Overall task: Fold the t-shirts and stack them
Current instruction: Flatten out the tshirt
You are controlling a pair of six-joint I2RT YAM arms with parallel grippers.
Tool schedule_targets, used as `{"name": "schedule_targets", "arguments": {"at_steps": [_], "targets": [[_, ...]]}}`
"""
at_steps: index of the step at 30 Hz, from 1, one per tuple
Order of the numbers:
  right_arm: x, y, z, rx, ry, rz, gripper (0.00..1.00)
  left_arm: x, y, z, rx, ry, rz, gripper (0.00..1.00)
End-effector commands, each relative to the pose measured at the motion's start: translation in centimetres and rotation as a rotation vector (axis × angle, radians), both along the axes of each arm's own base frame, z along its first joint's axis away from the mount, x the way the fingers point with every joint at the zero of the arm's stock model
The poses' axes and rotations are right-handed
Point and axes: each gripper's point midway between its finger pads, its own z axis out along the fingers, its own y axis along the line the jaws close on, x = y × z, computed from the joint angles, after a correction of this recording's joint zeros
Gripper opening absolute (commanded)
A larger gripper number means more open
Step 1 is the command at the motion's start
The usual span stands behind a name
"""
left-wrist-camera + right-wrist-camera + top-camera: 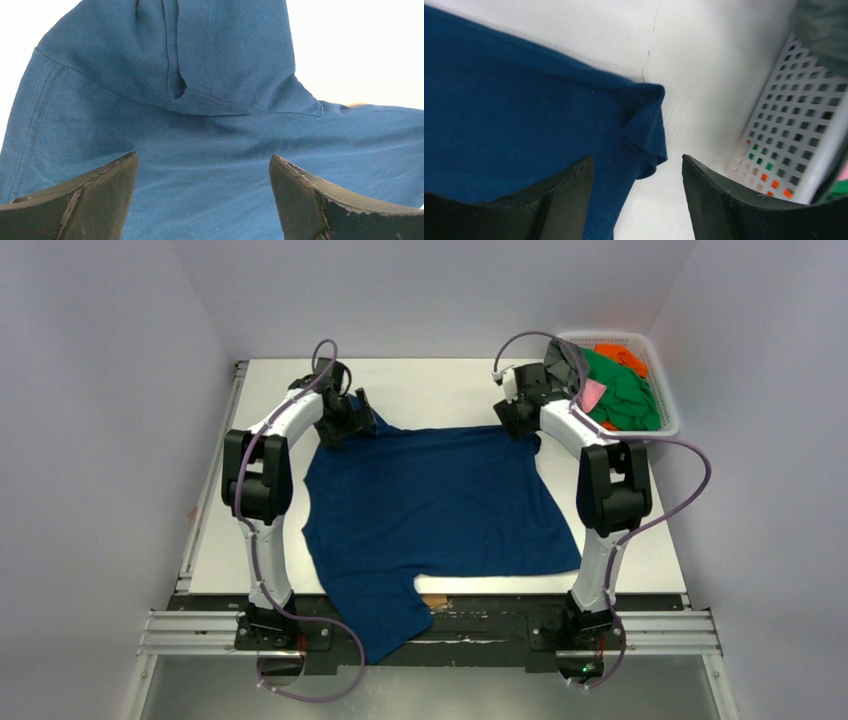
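A large navy blue t-shirt [440,505] lies spread on the white table, one part hanging over the near edge. My left gripper [352,418] is open over its far left corner; in the left wrist view blue cloth [200,135] with a folded hem fills the space beyond the fingers [105,200]. My right gripper [518,418] is open over the far right corner; the right wrist view shows the curled corner [646,130] just ahead of the spread fingers [719,200]. Green, orange, pink and grey shirts [625,390] lie in the basket.
A white mesh basket [662,430] stands at the far right of the table, close to the right arm; its wall shows in the right wrist view [784,135]. Bare white table [430,390] lies beyond the shirt. Grey walls close in the sides.
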Motion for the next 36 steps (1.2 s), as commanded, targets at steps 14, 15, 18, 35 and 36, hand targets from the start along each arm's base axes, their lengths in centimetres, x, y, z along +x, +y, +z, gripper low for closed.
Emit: {"name": "schedule_targets", "arguments": {"at_steps": [14, 15, 18, 35, 36], "targets": [[2.8, -1.0, -2.6, 0.079, -0.016, -0.135, 0.48, -2.4, 0.1, -2.7, -0.012, 0.09, -0.02, 1.0], [2.9, -1.1, -2.8, 0.075, -0.014, -0.143, 0.47, -2.4, 0.0, -2.7, -0.014, 0.093, -0.019, 1.0], [3.0, -1.4, -3.2, 0.078, -0.003, -0.155, 0.38, -2.6, 0.0, -3.0, -0.016, 0.104, -0.021, 1.0], [-0.9, -3.5, 5.0, 0.015, 0.015, -0.206, 0.0, -2.3, 0.0, -3.3, -0.015, 0.112, -0.012, 1.0], [-1.2, -3.6, 5.4, 0.008, 0.024, -0.207, 0.0, -2.3, 0.0, -3.3, -0.015, 0.113, -0.012, 1.0]]}}
